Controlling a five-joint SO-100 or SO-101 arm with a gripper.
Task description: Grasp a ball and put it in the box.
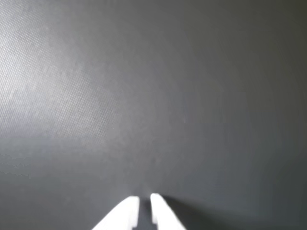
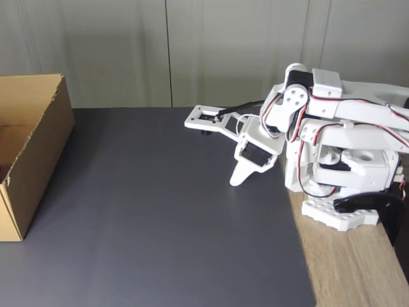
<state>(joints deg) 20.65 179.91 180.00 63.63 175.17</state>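
My white gripper (image 2: 235, 181) hangs folded close to the arm's base at the right of the fixed view, its tips pointing nearly level just above the dark mat. In the wrist view the gripper (image 1: 144, 197) comes in from the bottom edge with its two white fingers nearly together and nothing between them. The brown cardboard box (image 2: 39, 153) stands at the far left of the fixed view, open at the top, well away from the gripper. The ball is out of view.
A dark grey mat (image 2: 160, 217) covers most of the table. Bare wooden tabletop (image 2: 351, 268) runs along the right side, where the arm's white base (image 2: 342, 185) stands. A pale wall closes the back.
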